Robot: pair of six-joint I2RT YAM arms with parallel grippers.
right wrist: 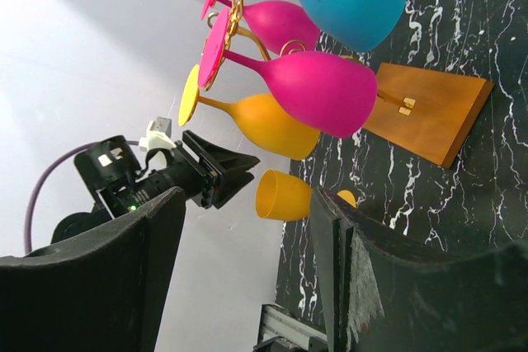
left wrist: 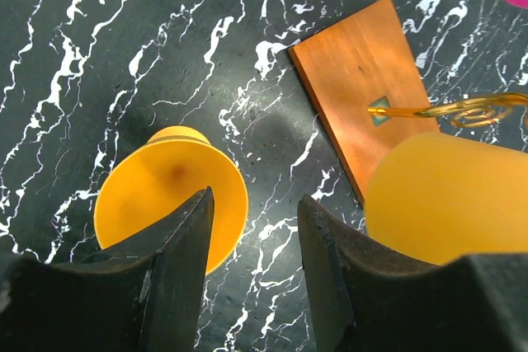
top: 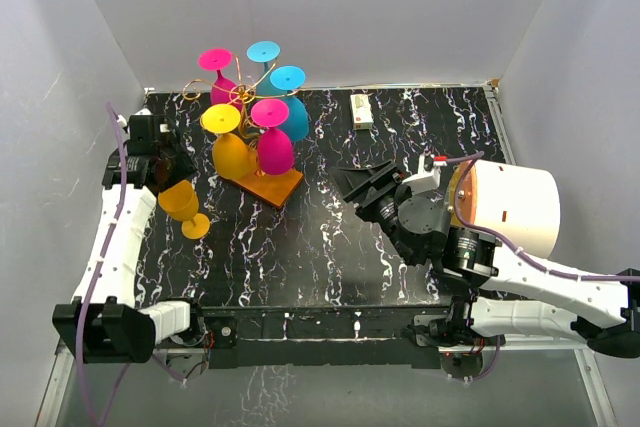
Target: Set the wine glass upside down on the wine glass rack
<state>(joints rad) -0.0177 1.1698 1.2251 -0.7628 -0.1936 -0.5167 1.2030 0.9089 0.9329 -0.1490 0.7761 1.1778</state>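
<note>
**Clerk:** Item one, the left gripper [left wrist: 254, 228]?

**Keeper:** Fingers parted, nothing between them. It hangs over the yellow-orange frosted wine glass [left wrist: 157, 191], and the left finger covers part of the rim in the wrist view, so the gap sits a little to one side of the bowl.

**Clerk:** Item two, that glass. Where is it?

**Keeper:** It stands upright on its foot on the black, white-veined marble table [top: 330, 247], just beside the flat orange-brown base of the gold wire wine glass rack [top: 268, 187]. It is not touching the rack.

**Clerk:** Item three, the rack's contents?

**Keeper:** Five coloured glasses [right wrist: 305, 88] hang from it bowl-down: two magenta, two blue and one yellow. (I cannot tell from these views which loop is free.)

**Clerk:** Item four, the right gripper [right wrist: 246, 228]?

**Keeper:** Spread wide and empty, well apart from the rack on the far side.

**Clerk:** What step is this?

**Keeper:** As I judge it, the approach before the grasp. Next, the gap needs centring on the glass. Then come the descent and a gentle closing, followed by lifting, inverting and sliding the foot into an open loop without knocking the neighbours.
</note>
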